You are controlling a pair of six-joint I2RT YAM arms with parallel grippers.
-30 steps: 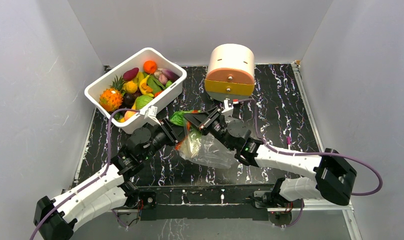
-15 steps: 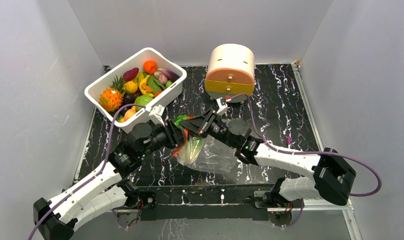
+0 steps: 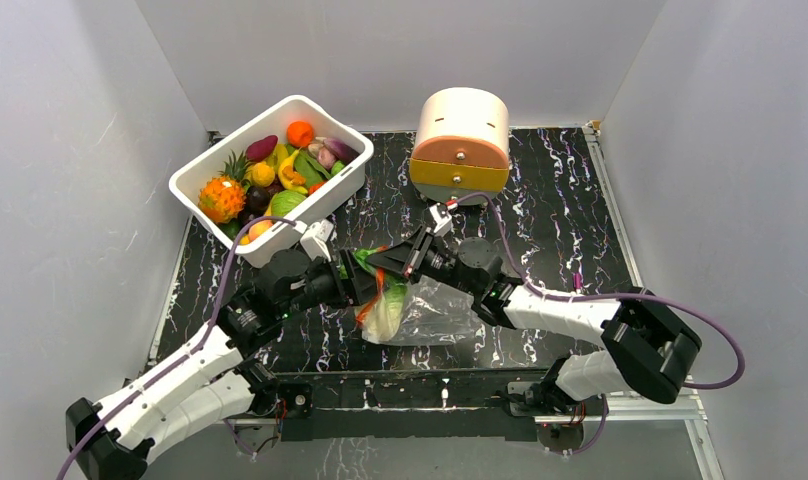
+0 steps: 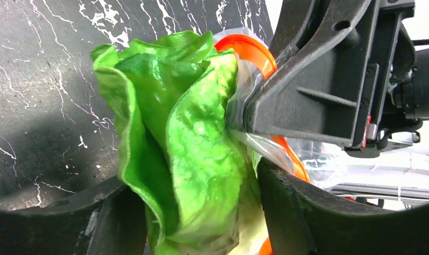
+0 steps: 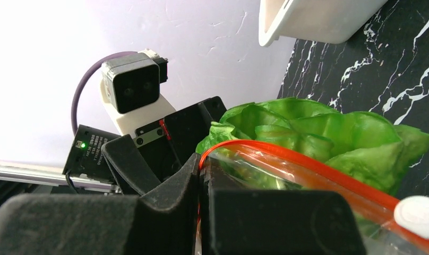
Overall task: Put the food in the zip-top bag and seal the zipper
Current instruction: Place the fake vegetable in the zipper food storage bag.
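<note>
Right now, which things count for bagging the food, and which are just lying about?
For the job:
- lettuce, at the bag's mouth
- bag
- zipper
- food waiting in the tub

Lying about:
- drawer box
- tub itself, which only holds the food

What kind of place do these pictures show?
Probably a robot test booth: plain white walls enclose a black marbled table holding a white tub of toy produce.
</note>
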